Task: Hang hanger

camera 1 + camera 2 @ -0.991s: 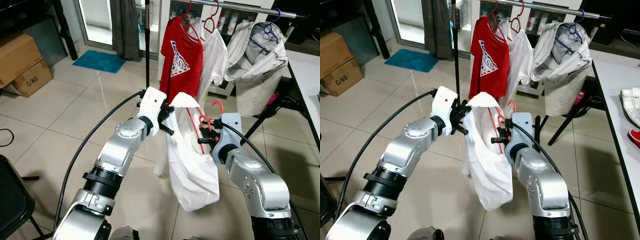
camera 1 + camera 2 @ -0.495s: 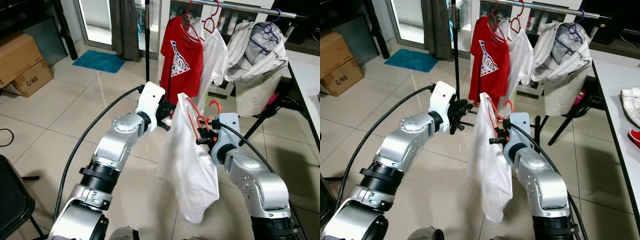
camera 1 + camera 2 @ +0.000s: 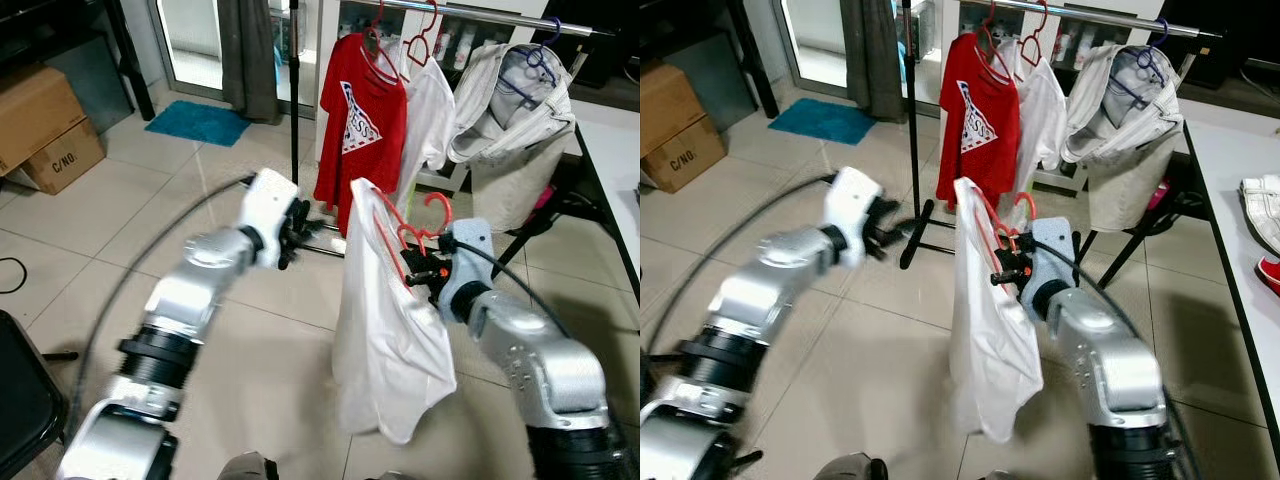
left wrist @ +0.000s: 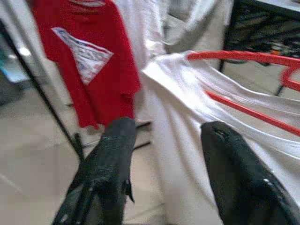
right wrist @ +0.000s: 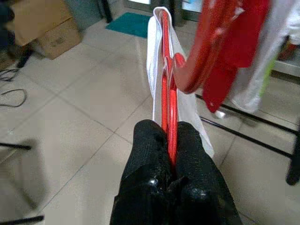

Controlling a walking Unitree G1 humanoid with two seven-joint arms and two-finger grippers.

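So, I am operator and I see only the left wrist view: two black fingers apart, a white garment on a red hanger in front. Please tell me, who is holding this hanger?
Observer: The right gripper holds it, fingers shut on the red hanger near the hook.
Operator: And my left gripper, does it touch the cloth?
Observer: No. The left gripper is open and apart from the white garment, on the robot's left of it.
Operator: Is the hanger on the rail already?
Observer: Not yet. The rail is above and behind it, carrying a red T-shirt and two pale garments.
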